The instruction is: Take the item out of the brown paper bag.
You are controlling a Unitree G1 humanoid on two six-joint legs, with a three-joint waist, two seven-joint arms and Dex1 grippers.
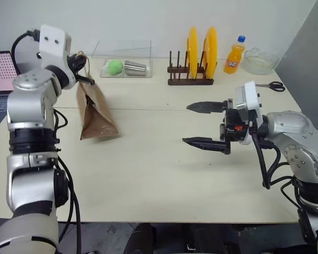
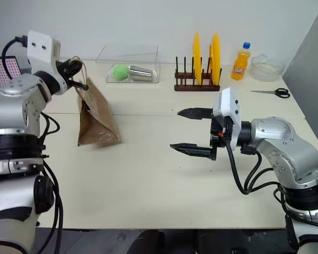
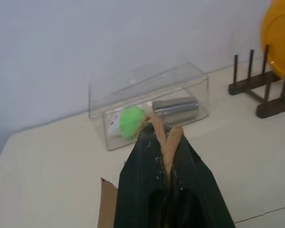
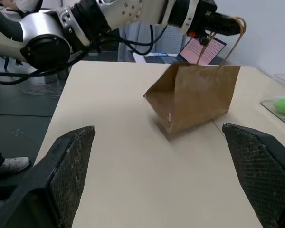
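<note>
**Operator:** Kraft paper, creased and soft. I have the brown paper bag [image 1: 95,114] hanging by its thin loop handles [image 4: 228,35] from my left gripper [image 1: 84,78], fingers pinched tight on them. Its lower edge looks to be resting on the table [image 1: 159,180], tilted, at my left side.

**Second:** And the item?

**Operator:** I can't see it. I take it to be inside the bag; the paper hides everything. The way the bag sags suggests some weight low down, though that's my guess.

**Second:** Right side?

**Operator:** My right gripper [image 1: 204,124] is spread wide, holding nothing, pointing across toward the bag but well apart from it.

**Second:** How would you handle it?

**Operator:** The paper will crumple and the handles could tear under a jerk, so go gently. A small plastic bottle should be stiff but smooth and rounded; I'd grip its body, not the cap.

**Second:** Any writing?

**Operator:** None on the bag. The orange soda bottle [image 1: 235,55] at the back, beside the plate rack [image 1: 190,79], has a label, too small to read.
</note>
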